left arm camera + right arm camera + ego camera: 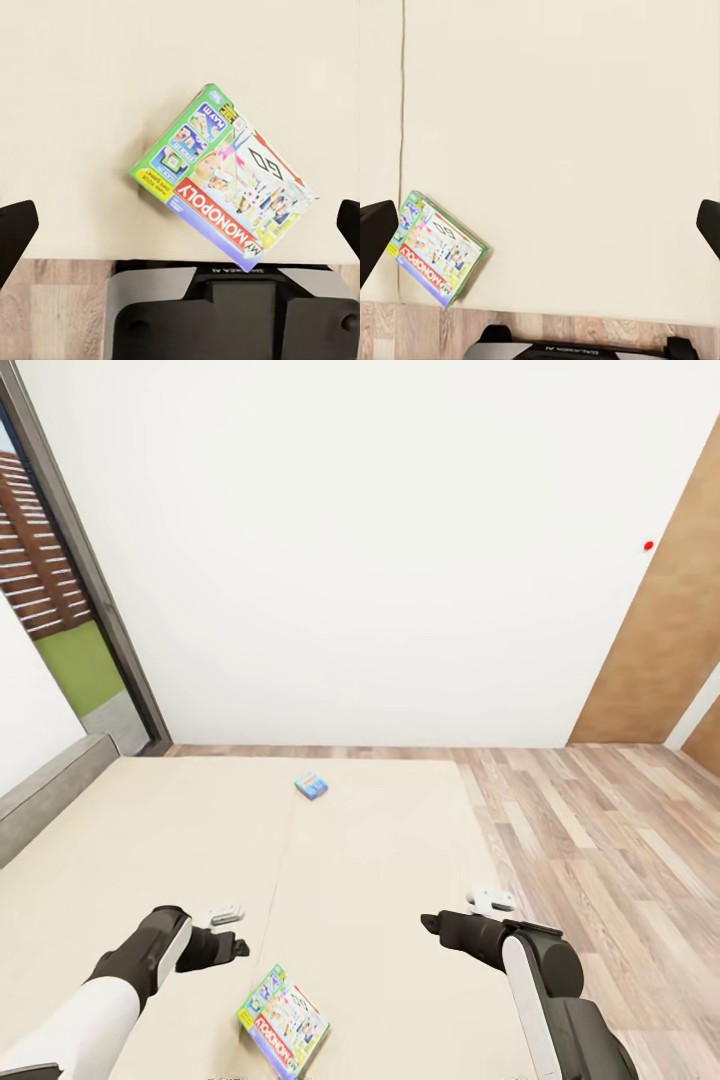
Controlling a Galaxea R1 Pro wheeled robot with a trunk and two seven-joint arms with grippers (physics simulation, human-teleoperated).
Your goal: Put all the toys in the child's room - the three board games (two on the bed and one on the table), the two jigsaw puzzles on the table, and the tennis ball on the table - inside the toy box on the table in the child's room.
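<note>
Your left gripper (pixel 228 916) is spread wide with nothing in it. In the left wrist view you can see both dark fingertips (pixel 15 232) way out at the picture's edges, and the green-edged Monopoly board game box with the red title band (pixel 225 180) sits between them, down on the plain cream-beige bed top (pixel 82 97) and not touching either finger.

That's the relation your next move hangs on. In the head view, the Monopoly box (pixel 283 1022) lies on the near strip of the bed, closer to the robot than the left gripper and a bit toward the right arm's side of it. Its long axis runs diagonally, skewed against the line between your fingers, so I'd guess you need a wrist twist before closing, or you'll pinch corners.

The right gripper (pixel 492 902) is also empty and open wide, hovering near the bed's floor-side edge, and its wrist view puts the same box (pixel 435 249) off beside one fingertip rather than between the two. So the left arm is the better placed one for it.

The second game, a small blue flat box (pixel 311 786), sits much farther up the bed toward the white wall, well apart from both grippers.
</note>
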